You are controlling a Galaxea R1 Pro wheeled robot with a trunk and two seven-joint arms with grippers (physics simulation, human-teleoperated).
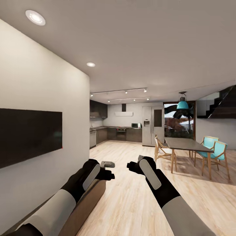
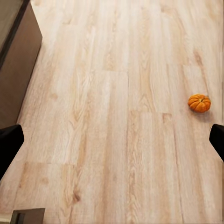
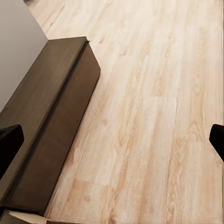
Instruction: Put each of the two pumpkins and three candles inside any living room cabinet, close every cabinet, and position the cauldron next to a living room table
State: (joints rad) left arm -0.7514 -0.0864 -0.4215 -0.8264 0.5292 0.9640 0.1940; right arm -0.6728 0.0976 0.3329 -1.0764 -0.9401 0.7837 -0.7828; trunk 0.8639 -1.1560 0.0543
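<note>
One small orange pumpkin (image 2: 199, 103) lies on the pale wood floor, apart from the cabinet. The long dark-brown cabinet (image 3: 51, 121) runs along the wall with one front open; its end shows under my left forearm (image 1: 90, 198) and at a corner of the left wrist view (image 2: 18, 60). Both arms are held up in front of me, well above the floor. My left gripper (image 1: 109, 168) (image 2: 112, 142) is open with nothing between its fingers. My right gripper (image 1: 131, 165) (image 3: 112, 142) is also open and empty. The candles and the cauldron are out of view.
A dark TV (image 1: 29, 137) hangs on the left wall above the cabinet. A dining table (image 1: 186, 144) with wooden and turquoise chairs (image 1: 214, 150) stands at the right. The kitchen with a fridge (image 1: 153, 126) lies far ahead across open floor.
</note>
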